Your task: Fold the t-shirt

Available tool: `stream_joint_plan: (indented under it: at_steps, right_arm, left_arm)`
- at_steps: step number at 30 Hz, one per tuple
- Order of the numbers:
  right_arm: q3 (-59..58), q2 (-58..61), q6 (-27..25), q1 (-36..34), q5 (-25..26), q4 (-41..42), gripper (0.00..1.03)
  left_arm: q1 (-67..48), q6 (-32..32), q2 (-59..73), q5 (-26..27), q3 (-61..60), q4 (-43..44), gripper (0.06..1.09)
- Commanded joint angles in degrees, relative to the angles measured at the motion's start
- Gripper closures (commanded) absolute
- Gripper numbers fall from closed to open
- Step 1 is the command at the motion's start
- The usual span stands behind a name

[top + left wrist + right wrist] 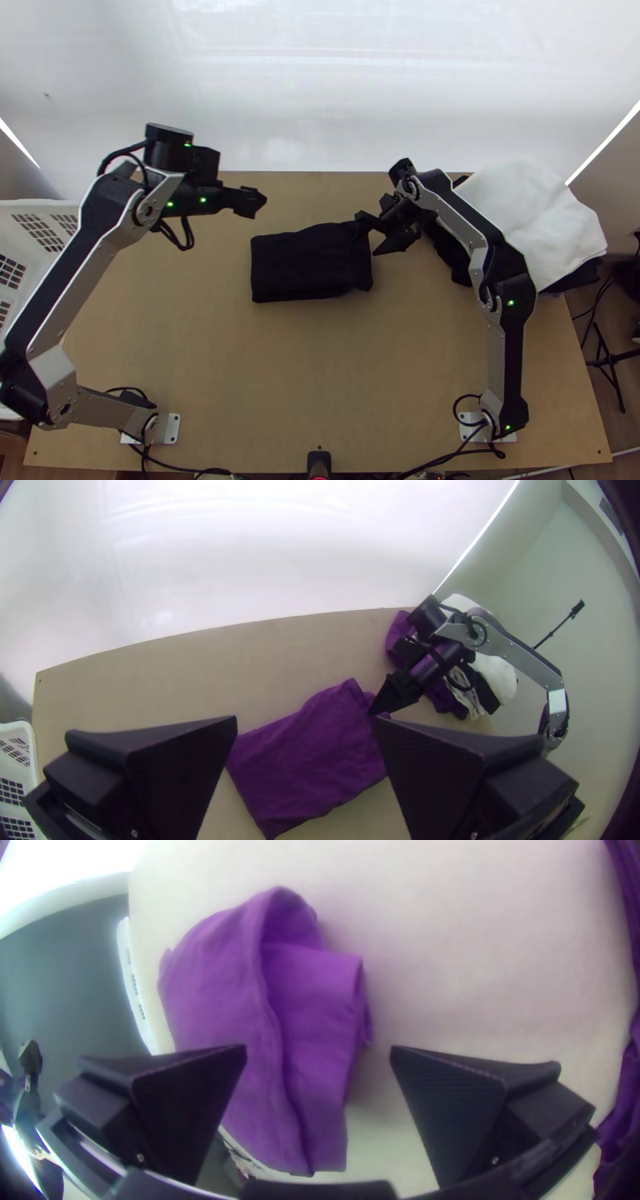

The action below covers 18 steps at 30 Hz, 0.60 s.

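Item: T-shirt (308,264), dark, one. Made up into a compact, roughly rectangular bundle, longer from left to right than from near to far. Lying flat on the wooden table (320,384), about midway between its left and right edges, nearer the far edge than the near one.

Progress: main folding apparently done, by judgement nearly complete. Left end fairly square. Right end less tidy: layers part there, with a raised, rounded fold along one side and a lower flap beneath; far right corner drawn up to a point. Left to do, as judged: settle that corner, level the right end, then clear the grippers. Whether the sleeves are fully tucked in cannot be told.

Right gripper (319,1049): at the bundle's right end, by its far right corner. Fingers wide apart, nothing pinched. One finger overlaps the cloth in its wrist view, the other lies over bare table just beyond the cloth's edge; contact with the cloth cannot be told.

Left gripper (254,202): raised over the table's far left part, beyond the bundle's far left corner and apart from it. Fingers spread wide, without cloth. From here the T-shirt lies toward the near edge and to the right.

Also present: heap of laundry, white cloth (528,216) over darker pieces, at the table's far right corner; white basket (20,212) by the left edge.
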Motion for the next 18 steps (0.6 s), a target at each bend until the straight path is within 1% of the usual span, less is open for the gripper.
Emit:
stream_joint_plan:
  at_steps: [1, 5, 8, 17, 18]
  right_arm:
    - [-0.53, 3.57, -0.98, -0.92, -4.13, -0.17, 0.03]
    - [-0.44, 4.8, -1.33, 1.28, -6.68, -0.17, 0.03]
    - [0.44, 5.94, -1.41, 3.74, -7.29, -0.17, 0.03]
    - [7.38, 9.72, -1.24, 14.55, -7.12, -0.17, 0.04]
    - [8.26, 9.99, -1.24, 15.25, -6.42, -0.17, 0.06]
  left_arm:
    - [1.99, 0.42, -2.72, -0.58, -2.12, -0.19, 0.1]
    - [2.08, 0.42, -2.64, -1.81, -2.47, -0.19, 0.1]
    - [2.25, 0.24, -2.46, -1.9, -2.56, -0.1, 0.1]
    - [2.6, 0.06, -2.02, -1.99, -2.29, 0.33, 0.1]
    - [2.69, 0.06, -2.02, -1.99, -2.29, 0.33, 0.1]
